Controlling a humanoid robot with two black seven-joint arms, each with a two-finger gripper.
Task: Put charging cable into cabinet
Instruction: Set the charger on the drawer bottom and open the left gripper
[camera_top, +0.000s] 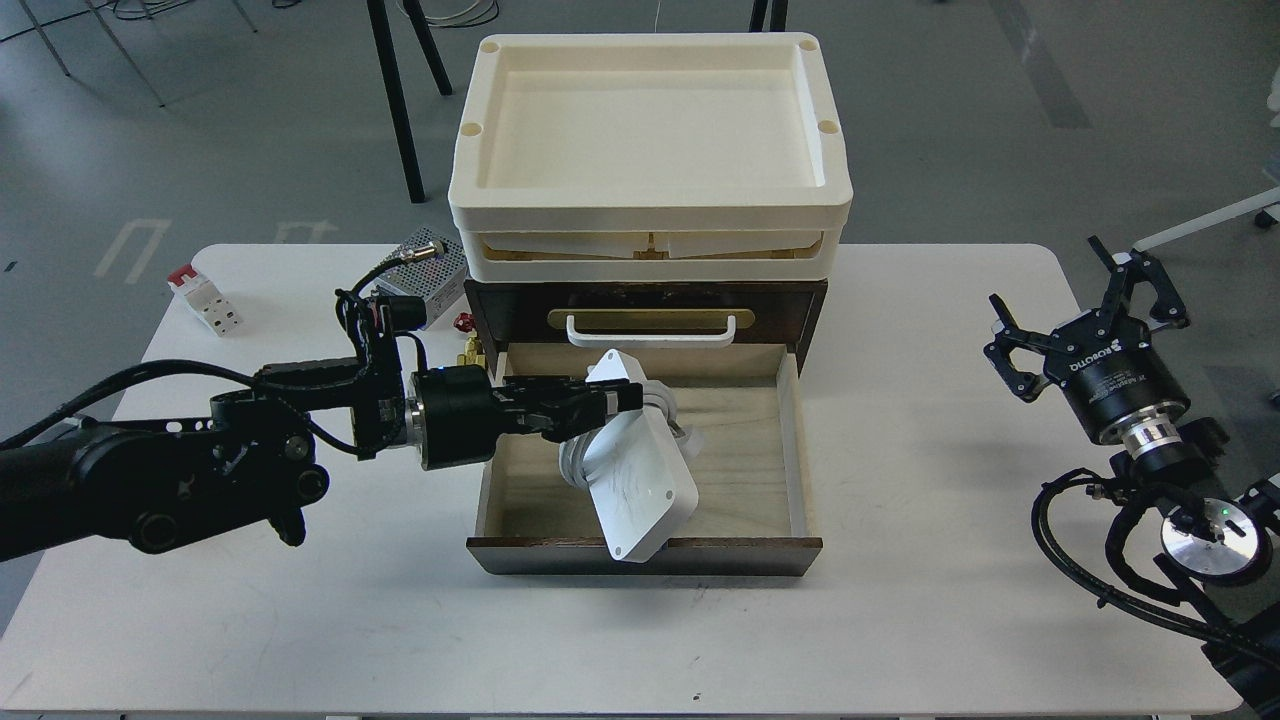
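Reaching over the open drawer (745, 470) of the cabinet (800, 300), the left gripper (622, 400) clamps the charging cable (640, 470), a scuffed white block with wound cord, tilted across the drawer's front edge. Right gripper (1085, 300) hovers spread wide.

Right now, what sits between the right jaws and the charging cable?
In the head view: bare white table, then the open drawer's right wall of the cabinet. Nothing else lies between the right gripper and the charging cable.
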